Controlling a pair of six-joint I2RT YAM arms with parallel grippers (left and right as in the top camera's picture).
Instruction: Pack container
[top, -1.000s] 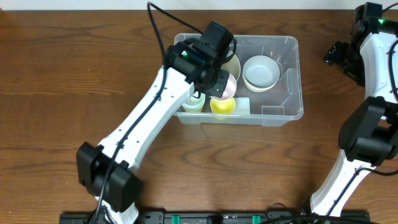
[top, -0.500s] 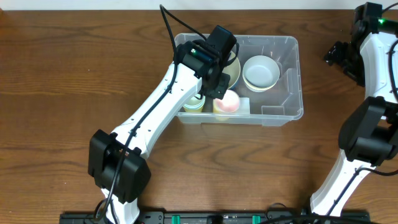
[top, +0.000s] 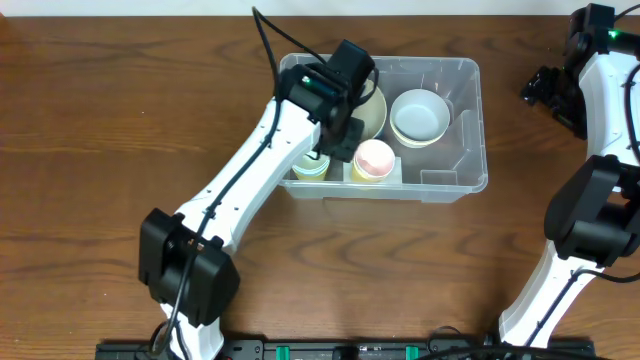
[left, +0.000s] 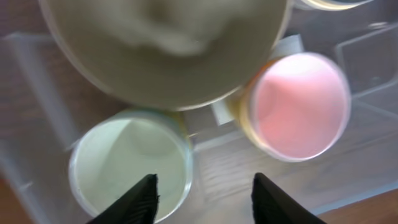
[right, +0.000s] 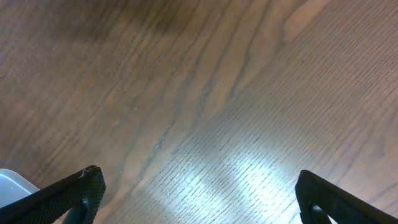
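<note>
**Left arm over the packed container, overhead and wrist views.** The container sits on the table, right of centre and toward the far edge. Inside it, a green cup and a pink cup stand side by side along the near wall, green to the left. A pale dish lies just beyond them, and a white bowl lies to its right.

Your left gripper hangs inside the bin's outline, above the gap between the two cups. In the wrist view, its fingers are spread and nothing is between them. The green cup is below the left finger, and the pink cup is off to the right. Your right gripper is also released and empty, over bare wood well to the right of the bin.

The step in hand appears to be clearing the bin after a placement. Lift straight up before swinging away, because a sideways move could catch the green cup's rim or the near wall. Keep the jaws apart as you rise. The cups look light and could tip against the dish.
</note>
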